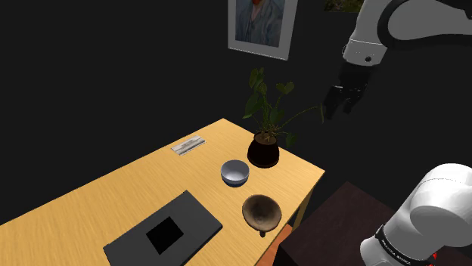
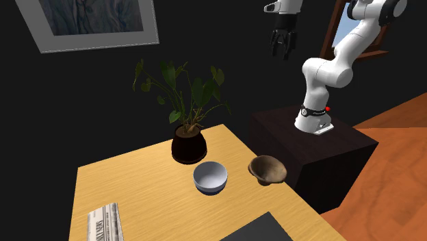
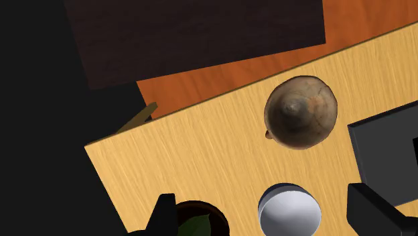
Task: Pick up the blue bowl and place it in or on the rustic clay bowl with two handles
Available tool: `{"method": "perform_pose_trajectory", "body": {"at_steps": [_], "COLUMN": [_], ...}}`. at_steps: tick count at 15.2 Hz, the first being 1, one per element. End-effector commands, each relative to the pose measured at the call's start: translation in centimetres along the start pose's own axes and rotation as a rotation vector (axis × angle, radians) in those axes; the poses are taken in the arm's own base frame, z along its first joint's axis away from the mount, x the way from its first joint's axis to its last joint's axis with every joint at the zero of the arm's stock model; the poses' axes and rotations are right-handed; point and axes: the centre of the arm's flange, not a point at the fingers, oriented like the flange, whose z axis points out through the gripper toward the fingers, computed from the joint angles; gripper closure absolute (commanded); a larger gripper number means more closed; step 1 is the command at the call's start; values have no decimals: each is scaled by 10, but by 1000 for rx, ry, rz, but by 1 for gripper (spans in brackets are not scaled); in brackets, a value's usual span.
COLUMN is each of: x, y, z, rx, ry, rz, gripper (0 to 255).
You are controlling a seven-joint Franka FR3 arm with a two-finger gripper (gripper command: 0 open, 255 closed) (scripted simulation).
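While the gripper (image 3: 268,213) gapes wide, the blue bowl (image 3: 289,212) is partly cropped.

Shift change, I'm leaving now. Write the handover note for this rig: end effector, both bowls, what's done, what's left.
The end effector is open and empty, high above the table.
The blue bowl stands upright on the table between the potted plant and the brown bowl, touching neither.
The brown bowl is upright and empty, near the table edge by the stand.
Done: nothing, no grasp yet.
Left: descend, grasp the blue bowl, lift it, set it in the brown bowl.
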Motion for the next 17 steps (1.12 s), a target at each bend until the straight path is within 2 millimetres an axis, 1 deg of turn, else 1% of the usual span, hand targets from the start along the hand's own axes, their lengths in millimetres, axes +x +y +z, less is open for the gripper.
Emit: {"method": "perform_pose_trajectory", "body": {"at_steps": [1, 17], "x": [0, 131], "y": [0, -20], "z": [0, 166], "rx": [0, 24], "ry": [0, -18], "rz": [0, 5], "gripper": [0, 0]}}
